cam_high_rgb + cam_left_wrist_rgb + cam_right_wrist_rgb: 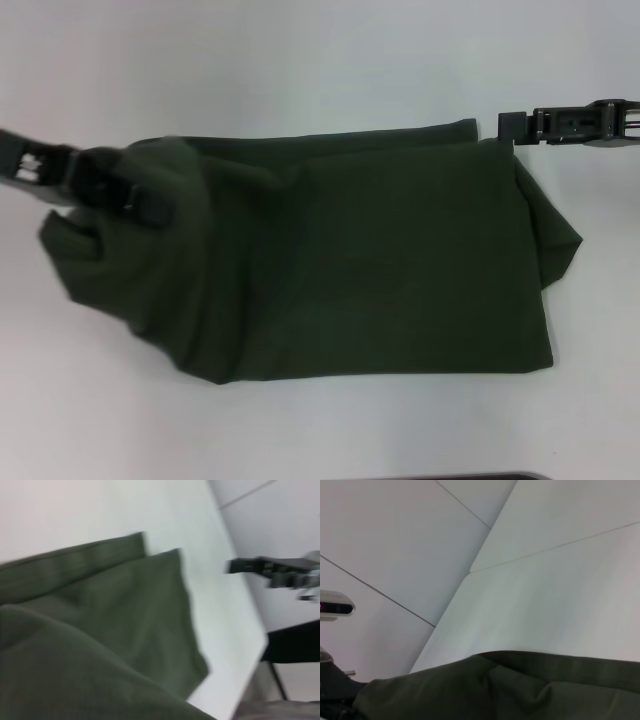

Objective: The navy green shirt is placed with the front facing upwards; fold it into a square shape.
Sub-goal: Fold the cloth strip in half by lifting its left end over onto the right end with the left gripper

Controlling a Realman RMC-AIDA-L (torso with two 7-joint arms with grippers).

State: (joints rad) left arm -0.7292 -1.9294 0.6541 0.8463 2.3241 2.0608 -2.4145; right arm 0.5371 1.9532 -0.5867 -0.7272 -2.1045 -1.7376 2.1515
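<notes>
The navy green shirt (380, 270) lies on the white table (300, 60) as a wide folded rectangle, plain dark green side up, with no lettering showing. At its left end the cloth bulges up in a raised fold around my left gripper (148, 205), which is shut on the fabric. My right gripper (510, 126) hovers just off the shirt's far right corner, apart from the cloth. The left wrist view shows the layered shirt (125, 620) and the right gripper (240, 566) beyond it. In the right wrist view the shirt (520, 690) fills the bottom.
A loose flap of the shirt sticks out past the right edge (560, 240). The table's edge (250, 670) runs close to the shirt in the left wrist view, with floor beyond. Bare white tabletop (560, 595) surrounds the cloth.
</notes>
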